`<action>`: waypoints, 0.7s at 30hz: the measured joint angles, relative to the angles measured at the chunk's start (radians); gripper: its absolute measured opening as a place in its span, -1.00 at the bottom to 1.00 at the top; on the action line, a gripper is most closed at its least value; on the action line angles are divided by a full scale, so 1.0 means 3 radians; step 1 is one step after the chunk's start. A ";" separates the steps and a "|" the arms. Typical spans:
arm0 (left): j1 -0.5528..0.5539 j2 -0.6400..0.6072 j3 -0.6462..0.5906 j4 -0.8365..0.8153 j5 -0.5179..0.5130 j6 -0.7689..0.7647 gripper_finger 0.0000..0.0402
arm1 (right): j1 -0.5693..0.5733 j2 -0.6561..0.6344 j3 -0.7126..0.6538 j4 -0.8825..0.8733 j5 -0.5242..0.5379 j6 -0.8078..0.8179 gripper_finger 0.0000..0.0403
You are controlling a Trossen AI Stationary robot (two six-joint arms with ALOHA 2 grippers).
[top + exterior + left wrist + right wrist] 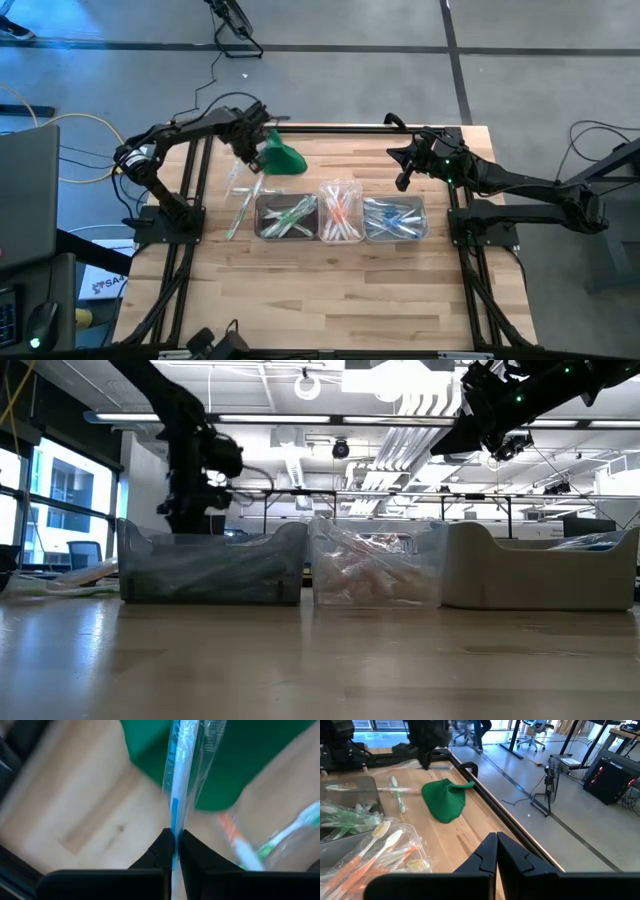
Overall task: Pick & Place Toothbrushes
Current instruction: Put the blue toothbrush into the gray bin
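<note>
The wooden worktop (330, 290) is flanked by two dark arms, one at each side edge. Three tubs are set in a row near the middle of the worktop, touching or nearly so: a left tub (288, 217) with green-marked toothbrushes, a middle tub (340, 213) with orange-pink ones, and a right tub (396, 219) with blue ones. The brushes in each tub are too tangled to be counted. A single green cloth lump (283, 157) is seen toward the far edge, behind the left tub and just beside the left hand (251, 152).

The left hand is held over the worktop near the far-left corner, between the cloth lump and the loose brushes, and is clenched on one wrapped blue toothbrush (176, 800), which is pinched between the fingertips (192, 851) and stands across the green cloth in the left wrist view. A few loose toothbrushes (240, 205) are left lying on the worktop beside the left tub, toward the left edge; at least two can be made out.

The right hand (404, 165) is held above the far-right part of the worktop, well apart from the tubs, with its fingers (507, 851) closed together on nothing.
</note>
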State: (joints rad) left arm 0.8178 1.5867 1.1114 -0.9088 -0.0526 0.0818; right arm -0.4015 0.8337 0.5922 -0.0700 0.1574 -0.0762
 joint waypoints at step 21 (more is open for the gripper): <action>0.0001 -0.0006 0.1057 0.1094 0.1610 0.0176 -0.94 | -0.0001 0.0000 0.0000 0.0018 0.0000 -0.0026 -0.99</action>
State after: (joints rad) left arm 0.8181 1.5848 1.4284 -0.5806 0.4303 0.1346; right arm -0.4019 0.8337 0.5922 -0.0646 0.1574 -0.0841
